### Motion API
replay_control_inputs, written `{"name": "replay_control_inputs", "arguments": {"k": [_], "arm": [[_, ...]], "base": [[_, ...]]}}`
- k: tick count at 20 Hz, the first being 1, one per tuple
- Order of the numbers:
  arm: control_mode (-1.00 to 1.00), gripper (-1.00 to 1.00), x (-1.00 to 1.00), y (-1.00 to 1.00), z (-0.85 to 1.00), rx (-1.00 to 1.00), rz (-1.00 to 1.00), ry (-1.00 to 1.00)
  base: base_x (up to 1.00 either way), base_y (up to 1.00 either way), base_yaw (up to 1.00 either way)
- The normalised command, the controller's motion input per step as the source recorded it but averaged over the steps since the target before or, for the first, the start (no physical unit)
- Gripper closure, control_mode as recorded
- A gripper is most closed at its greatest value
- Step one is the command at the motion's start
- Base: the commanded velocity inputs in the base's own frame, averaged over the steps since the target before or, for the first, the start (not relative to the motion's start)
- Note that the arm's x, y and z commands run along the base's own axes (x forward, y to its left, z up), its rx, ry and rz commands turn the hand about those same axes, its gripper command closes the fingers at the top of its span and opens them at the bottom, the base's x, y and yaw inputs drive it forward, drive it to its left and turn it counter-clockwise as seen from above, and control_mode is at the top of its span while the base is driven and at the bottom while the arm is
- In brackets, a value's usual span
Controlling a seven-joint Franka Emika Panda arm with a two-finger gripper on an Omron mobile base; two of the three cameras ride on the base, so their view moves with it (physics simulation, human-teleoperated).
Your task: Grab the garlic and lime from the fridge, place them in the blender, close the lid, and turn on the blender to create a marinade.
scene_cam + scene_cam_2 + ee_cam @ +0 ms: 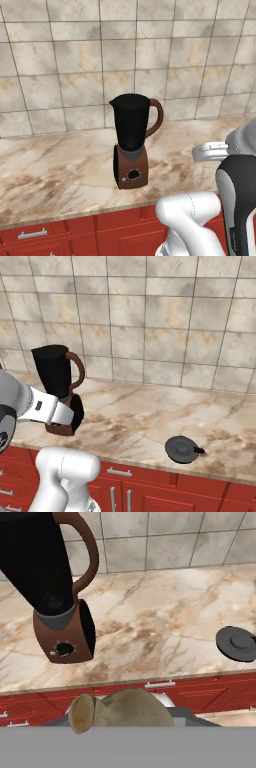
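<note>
Beige stone tiles (75, 60) back a marbled tan-and-white countertop (55, 175), with glossy red cabinet fronts (75, 235) and pale metal pulls below its edge. From my hand view a tan, lumpy, papery-looking bulb (120, 712), the garlic as far as I can judge, sits low in the frame right where the fingers would rise, so I read the gripper (122, 719) as clamped around it at a middling spread, though the finger tips themselves are hidden behind it. In the right base view I see the grey wrist and white hand (75, 413) held in front of the blender's lower part, over the front of the counter. Just beyond the hand stands the blender (131, 142): a tall black jar with a pouring lip, a curved reddish-brown handle on its right, and a reddish-brown base with a round black dial facing me; its jar mouth is uncovered. Well to the right along the counter, near the front edge, lies the round dark grey lid (182, 449) with a small raised knob in its middle, flat on the stone and apart from the blender. I can read no brand, label or lettering on the blender, the lid or the cabinets; the dial has pale tick marks around it.
</note>
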Motion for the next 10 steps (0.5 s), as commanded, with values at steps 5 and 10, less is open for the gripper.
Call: {"name": "replay_control_inputs", "arguments": {"k": [5, 10], "arm": [[1.00, 1.00, 0.00, 0.00, 0.00, 0.00, 0.00, 0.00], [1.00, 1.00, 0.00, 0.00, 0.00, 0.00, 0.00, 0.00]], "base": [[-0.09, 0.00, 0.02], [-0.15, 0.00, 0.01]]}}
